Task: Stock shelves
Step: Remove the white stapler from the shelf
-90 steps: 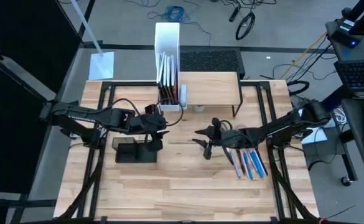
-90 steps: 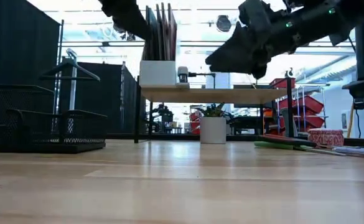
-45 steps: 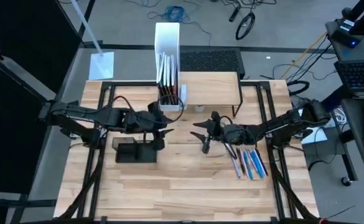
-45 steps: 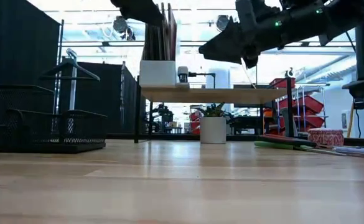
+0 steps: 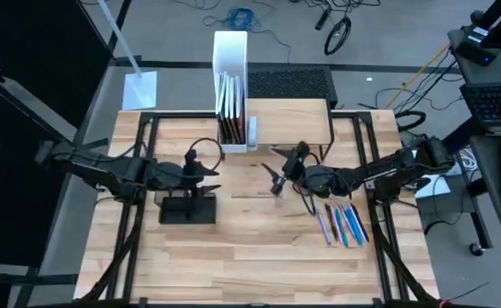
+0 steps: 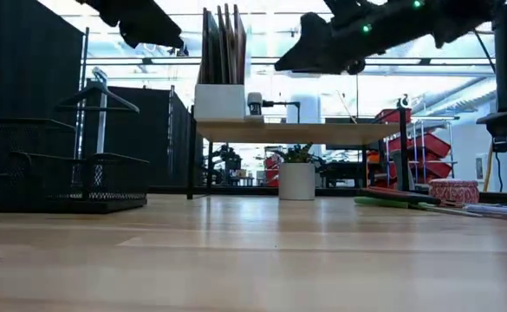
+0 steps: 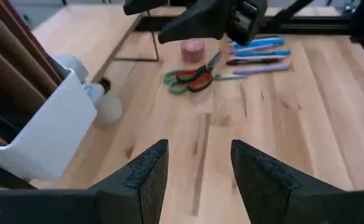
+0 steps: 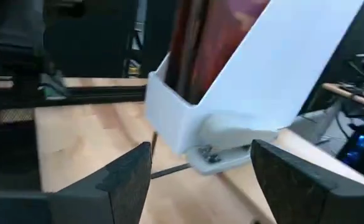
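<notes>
The shelves (image 5: 291, 118) stand at the table's far middle, a light-wood top on thin black legs (image 6: 191, 165). A white file box (image 5: 230, 81) with folders stands on the top's left end (image 6: 219, 101). My left gripper (image 5: 209, 174) hovers open above the black organizer tray (image 5: 186, 208). In its wrist view the fingers (image 7: 147, 174) have nothing between them. My right gripper (image 5: 276, 181) hangs open in front of the shelves. In its own view it faces the file box (image 8: 256, 68) and is clear of it.
Several pens (image 5: 340, 224) lie on the table at the right. Scissors (image 7: 191, 78) and a pink tape roll (image 7: 193, 48) lie near them. A small white pot with a plant (image 6: 296, 180) shows under the shelves. Bare wood fills the table's near half.
My left gripper has drawn back toward the table's left edge and risen. My right gripper has gone up and toward the far edge, nearer the shelves. Both stay open with nothing in them.
</notes>
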Controlling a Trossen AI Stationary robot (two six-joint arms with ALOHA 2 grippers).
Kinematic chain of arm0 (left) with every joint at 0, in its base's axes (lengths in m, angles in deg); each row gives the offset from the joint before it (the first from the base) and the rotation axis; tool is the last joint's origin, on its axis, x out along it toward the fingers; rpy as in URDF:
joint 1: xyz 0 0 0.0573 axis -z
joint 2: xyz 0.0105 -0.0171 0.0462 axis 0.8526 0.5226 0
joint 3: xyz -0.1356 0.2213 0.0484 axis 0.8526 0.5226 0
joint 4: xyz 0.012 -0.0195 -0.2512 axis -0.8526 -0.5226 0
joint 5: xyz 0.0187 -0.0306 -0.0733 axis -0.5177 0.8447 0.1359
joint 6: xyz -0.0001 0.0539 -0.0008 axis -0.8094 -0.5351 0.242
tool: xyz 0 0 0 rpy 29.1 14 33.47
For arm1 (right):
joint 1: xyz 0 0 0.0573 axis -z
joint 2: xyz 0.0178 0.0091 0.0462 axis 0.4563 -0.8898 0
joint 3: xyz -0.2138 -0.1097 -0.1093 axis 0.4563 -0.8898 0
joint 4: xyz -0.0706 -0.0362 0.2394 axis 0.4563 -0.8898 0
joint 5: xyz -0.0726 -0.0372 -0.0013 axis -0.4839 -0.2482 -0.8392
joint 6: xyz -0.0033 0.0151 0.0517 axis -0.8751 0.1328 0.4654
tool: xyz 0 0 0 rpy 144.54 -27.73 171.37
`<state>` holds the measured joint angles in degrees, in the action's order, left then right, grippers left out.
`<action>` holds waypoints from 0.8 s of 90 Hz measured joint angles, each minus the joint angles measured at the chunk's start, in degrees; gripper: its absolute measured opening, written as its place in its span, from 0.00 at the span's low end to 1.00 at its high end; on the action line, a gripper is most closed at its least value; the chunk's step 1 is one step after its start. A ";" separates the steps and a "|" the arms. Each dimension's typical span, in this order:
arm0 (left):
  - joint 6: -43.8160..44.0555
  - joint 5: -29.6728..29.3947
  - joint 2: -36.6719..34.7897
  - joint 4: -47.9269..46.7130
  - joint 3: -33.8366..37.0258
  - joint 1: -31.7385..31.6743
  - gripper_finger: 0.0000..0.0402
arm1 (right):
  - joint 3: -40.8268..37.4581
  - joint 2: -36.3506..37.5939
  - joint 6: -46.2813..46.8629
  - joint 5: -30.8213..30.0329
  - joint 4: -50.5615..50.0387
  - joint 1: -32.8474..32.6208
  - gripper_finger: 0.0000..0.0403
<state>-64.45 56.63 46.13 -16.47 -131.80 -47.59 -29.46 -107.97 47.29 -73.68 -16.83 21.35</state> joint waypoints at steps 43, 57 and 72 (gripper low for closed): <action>-12.52 -2.37 -2.69 2.51 0.21 -2.76 0.40 | 15.57 -10.38 7.24 -2.42 -8.99 9.27 0.60; -11.21 -2.37 -2.66 0.04 0.21 -2.88 0.40 | 19.86 -14.05 9.92 -2.38 -14.36 9.04 0.60; -9.34 -2.35 -2.66 -2.00 0.21 -2.85 0.40 | 22.07 -16.02 11.68 -2.21 -15.53 9.02 0.60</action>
<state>-73.79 54.28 43.47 -18.47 -131.59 -50.44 -7.39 -123.99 58.97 -75.90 -32.37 30.37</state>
